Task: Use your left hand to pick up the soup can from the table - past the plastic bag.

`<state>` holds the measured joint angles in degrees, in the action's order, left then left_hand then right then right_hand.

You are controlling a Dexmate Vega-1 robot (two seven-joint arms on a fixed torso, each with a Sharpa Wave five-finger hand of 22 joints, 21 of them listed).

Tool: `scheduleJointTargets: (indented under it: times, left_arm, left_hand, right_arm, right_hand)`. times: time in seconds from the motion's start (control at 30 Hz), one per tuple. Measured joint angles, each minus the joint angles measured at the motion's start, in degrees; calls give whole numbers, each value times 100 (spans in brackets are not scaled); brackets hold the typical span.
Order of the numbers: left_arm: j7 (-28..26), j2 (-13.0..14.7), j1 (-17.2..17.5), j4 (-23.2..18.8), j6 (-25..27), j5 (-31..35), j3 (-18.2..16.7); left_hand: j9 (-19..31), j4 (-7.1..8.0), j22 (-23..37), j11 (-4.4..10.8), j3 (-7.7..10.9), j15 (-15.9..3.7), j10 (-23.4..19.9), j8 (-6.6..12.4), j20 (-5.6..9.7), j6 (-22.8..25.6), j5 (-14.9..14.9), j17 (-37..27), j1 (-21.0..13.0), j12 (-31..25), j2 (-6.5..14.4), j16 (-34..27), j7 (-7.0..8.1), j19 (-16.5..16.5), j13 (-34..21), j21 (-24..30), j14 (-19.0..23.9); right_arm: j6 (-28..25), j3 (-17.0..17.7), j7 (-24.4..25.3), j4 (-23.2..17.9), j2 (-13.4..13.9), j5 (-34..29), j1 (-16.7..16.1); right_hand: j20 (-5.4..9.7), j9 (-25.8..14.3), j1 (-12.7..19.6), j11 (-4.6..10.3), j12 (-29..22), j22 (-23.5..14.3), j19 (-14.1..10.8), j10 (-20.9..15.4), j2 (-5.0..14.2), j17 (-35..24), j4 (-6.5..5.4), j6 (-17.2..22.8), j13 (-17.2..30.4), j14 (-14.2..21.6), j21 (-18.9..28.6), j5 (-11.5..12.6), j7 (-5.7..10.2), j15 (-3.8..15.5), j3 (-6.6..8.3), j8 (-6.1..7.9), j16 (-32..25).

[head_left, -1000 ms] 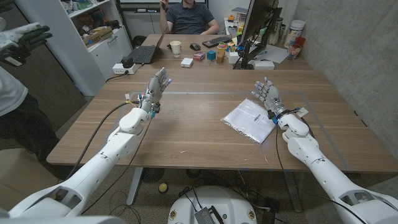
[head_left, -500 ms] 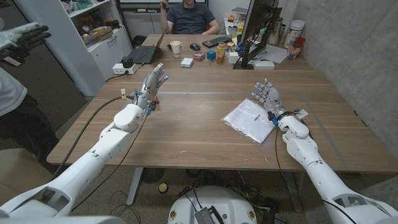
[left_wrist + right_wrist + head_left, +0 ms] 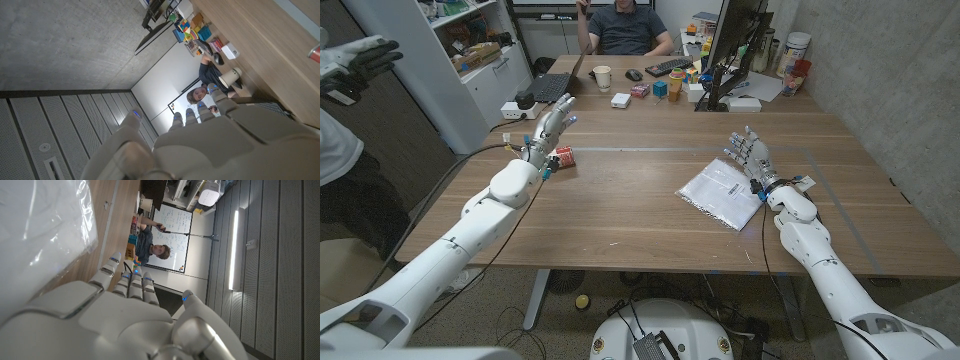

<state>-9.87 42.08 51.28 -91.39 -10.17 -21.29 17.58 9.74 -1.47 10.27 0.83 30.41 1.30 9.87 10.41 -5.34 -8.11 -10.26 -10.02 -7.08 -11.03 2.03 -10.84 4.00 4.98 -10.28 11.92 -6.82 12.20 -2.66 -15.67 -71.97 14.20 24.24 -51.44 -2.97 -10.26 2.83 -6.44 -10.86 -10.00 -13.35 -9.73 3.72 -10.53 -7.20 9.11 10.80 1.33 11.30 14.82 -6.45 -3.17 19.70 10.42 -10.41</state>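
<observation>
Left hand (image 3: pixel 551 128) hangs above the far left part of the bench (image 3: pixel 620 215), fingers spread and stretched forward, nothing in it. Just beside it, toward the middle of the bench, the soup can (image 3: pixel 563 157) lies on its side on the wood, red with a pale end facing us; the hand is close over it but apart from it. From the left wrist view the back of that hand (image 3: pixel 220 145) takes up the lower part, and a sliver of the red can (image 3: pixel 315 52) shows at the picture's edge on the wood.

Over on the other side, the right hand (image 3: pixel 752 158) stands with fingers apart and upright, holding nothing, right at the edge of the plastic bag (image 3: pixel 722 192). That bag is a clear flat one with white sheets inside, lying well apart from the can, across the middle of the bench. In the right wrist view the bag (image 3: pixel 45 230) is crinkled and shiny next to the right hand (image 3: pixel 115 320).

Behind the bench a person (image 3: pixel 625 25) sits at a second desk with a paper cup (image 3: pixel 603 77), a laptop (image 3: pixel 553 85), a monitor (image 3: pixel 735 45) and some coloured blocks (image 3: pixel 665 87).
</observation>
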Motion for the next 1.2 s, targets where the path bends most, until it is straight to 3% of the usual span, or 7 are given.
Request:
scheduleJointTargets:
  times: [0.27, 0.53, 0.67, 0.93, 1.2]
  left_arm:
    - [-304, 282, 58, -289, 357, 422, -138]
    - [-506, 584, 93, -569, 765, 808, -282]
    - [-532, 714, 73, -643, 974, 1008, -317]
    - [-508, 988, -95, -767, 1341, 1376, -344]
    - [-407, 1083, -194, -803, 1632, 1734, -342]
  left_hand:
    - [0, -244, 0, 57, 42, -2, -35, 41, -167, 176, 0, 0, -239, -23, -58, 0, 242, 38, 0, 0, 59]
    - [0, -468, -1, 144, 73, 43, -63, 41, -436, 315, 0, 1, -480, -23, -73, 0, 623, 47, 0, 0, 105]
    - [-1, -519, -1, 185, 95, 29, -104, 62, -442, 417, 0, 1, -599, -23, -40, 0, 764, 53, 1, 0, 118]
    - [23, -613, 28, 185, 143, 11, -103, 62, -493, 443, -39, 1, -775, -23, 131, 26, 789, 60, 1, 0, 132]
    - [28, -613, 28, 184, 144, -36, -103, 39, -440, 411, -88, 1, -821, -23, 132, 31, 820, 8, 1, -29, 85]
  right_arm:
    - [-16, 41, -48, 36, -64, -69, 31]
    - [-17, 59, -77, 100, -114, -120, 84]
    - [-18, 65, -84, 131, -133, -134, 112]
    - [-18, 77, -84, 155, -165, -167, 134]
    - [-18, 80, -79, 192, -195, -173, 150]
  right_hand:
    - [0, 0, 0, 0, 0, 0, 0, 0, 0, 0, 0, 0, 0, 0, 0, 0, 0, 0, 0, 0, 0]
    - [0, 0, 0, 0, 0, 0, 0, 0, 0, 1, 0, 0, -1, 0, 0, 0, 0, 0, 0, 0, 0]
    - [0, 1, 0, 0, 0, 0, 0, 0, 0, 1, 0, 0, -1, 0, 0, 0, 0, 0, 0, 0, 0]
    - [0, 1, 0, 0, 0, 1, 0, 0, 0, 1, -17, 0, -1, 0, 0, 0, 0, 0, -17, 0, 0]
    - [0, 1, 0, 0, 0, 1, 0, 0, 0, 1, -17, 0, -1, 0, 0, 0, 0, 0, -17, 0, 0]
